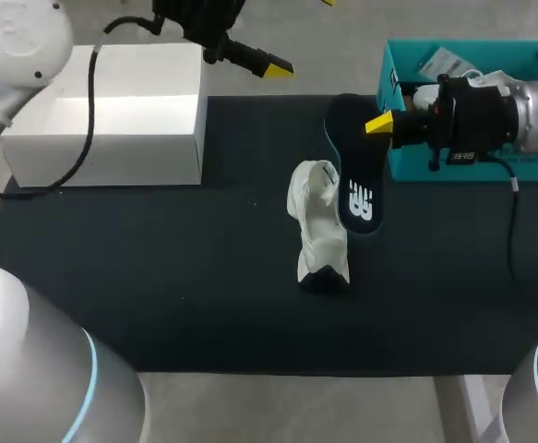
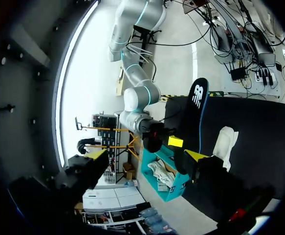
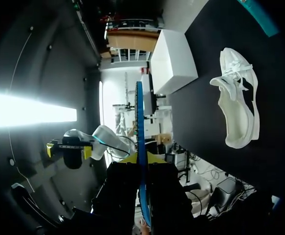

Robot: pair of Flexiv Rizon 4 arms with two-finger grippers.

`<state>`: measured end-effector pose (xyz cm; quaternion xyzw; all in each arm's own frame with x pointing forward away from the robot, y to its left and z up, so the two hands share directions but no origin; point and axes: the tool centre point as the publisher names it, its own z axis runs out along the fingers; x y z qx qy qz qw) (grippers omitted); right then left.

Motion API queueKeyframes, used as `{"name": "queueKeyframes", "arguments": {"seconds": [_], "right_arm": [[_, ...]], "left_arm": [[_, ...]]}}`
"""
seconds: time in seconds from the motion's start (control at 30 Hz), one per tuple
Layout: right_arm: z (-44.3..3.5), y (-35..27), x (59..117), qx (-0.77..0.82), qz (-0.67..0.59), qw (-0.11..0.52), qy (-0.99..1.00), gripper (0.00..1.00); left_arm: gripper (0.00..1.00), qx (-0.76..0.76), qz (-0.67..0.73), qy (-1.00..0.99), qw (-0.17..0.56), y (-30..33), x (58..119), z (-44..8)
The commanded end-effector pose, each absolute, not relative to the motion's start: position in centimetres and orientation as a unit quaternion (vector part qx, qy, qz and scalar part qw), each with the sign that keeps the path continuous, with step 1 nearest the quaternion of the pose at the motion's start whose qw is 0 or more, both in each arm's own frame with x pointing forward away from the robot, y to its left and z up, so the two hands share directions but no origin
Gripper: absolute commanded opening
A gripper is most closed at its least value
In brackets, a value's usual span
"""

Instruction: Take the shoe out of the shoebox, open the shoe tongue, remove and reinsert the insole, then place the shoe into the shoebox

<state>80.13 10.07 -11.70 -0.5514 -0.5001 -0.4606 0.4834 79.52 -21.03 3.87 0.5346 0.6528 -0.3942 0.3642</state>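
Currently: insole out of shoe, mid-task.

R pincer (image 1: 384, 125) is clenched on the insole (image 1: 353, 171), fingers on its two faces near one end. R wrist view shows it edge-on between the yellow tips. The insole hangs above the bench (image 1: 158, 277), logo end toward the near side, just right of the shoe (image 1: 319, 226). It doesn't seem to touch the shoe. Judgement: it's held by one end so the free end can lead into the shoe opening on reinsertion.

The shoe is white and lies mid-bench on the dark mat, well clear of both boxes, so either arm has room. It looks upright on its sole w/ the opening facing up, which suits a feed-in from above. Tongue state: can't tell.

L pincer (image 2: 147, 154) is released, fingers spread wide, raised at the far side left of centre and gripping nothing. Judgement: it's parked out of the way but near enough to come in and steady the shoe.

The teal shoebox (image 1: 407, 166) sits far right, open side up, w/ R arm over it. Paper is visible inside. It's ready to take the shoe at the end. A white box (image 1: 112, 120) stands far left, out of the work zone.

Next (judgement): reinsert insole, then box the shoe.
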Motion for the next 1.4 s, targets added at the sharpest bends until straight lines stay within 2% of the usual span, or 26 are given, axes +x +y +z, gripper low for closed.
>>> {"name": "queueKeyframes", "arguments": {"seconds": [0.03,0.17,0.37,0.6,1.2,1.3,1.4], "right_arm": [[-11.7,10.1,80.1,-0.551,-0.462,0.484,-0.500,0.00],[-11.9,10.1,80.1,-0.551,-0.462,0.485,-0.497,0.00],[-11.3,9.8,80.2,-0.547,-0.472,0.484,-0.493,0.00],[-10.5,9.7,80.5,-0.539,-0.480,0.485,-0.495,0.00],[-8.8,10.7,79.3,-0.514,-0.486,0.494,-0.506,0.00],[-8.8,10.9,78.8,-0.511,-0.484,0.498,-0.506,0.00],[-9.0,11.1,78.5,-0.512,-0.481,0.500,-0.506,0.00]], "left_arm": [[1.00,0.406,-0.530,0.536,0.516,-20.9,79.5,3.2],[1.00,0.406,-0.530,0.536,0.516,-20.9,79.5,3.2],[1.00,0.511,-0.463,0.526,0.499,-19.0,78.0,-1.4],[1.00,0.497,-0.464,0.531,0.506,-18.5,76.3,-4.6],[1.00,0.477,-0.475,0.486,0.557,-25.6,80.0,-8.4],[0.96,0.480,-0.476,0.481,0.558,-26.4,80.6,-8.5],[0.80,0.486,-0.478,0.478,0.554,-27.2,81.0,-8.5]]}}
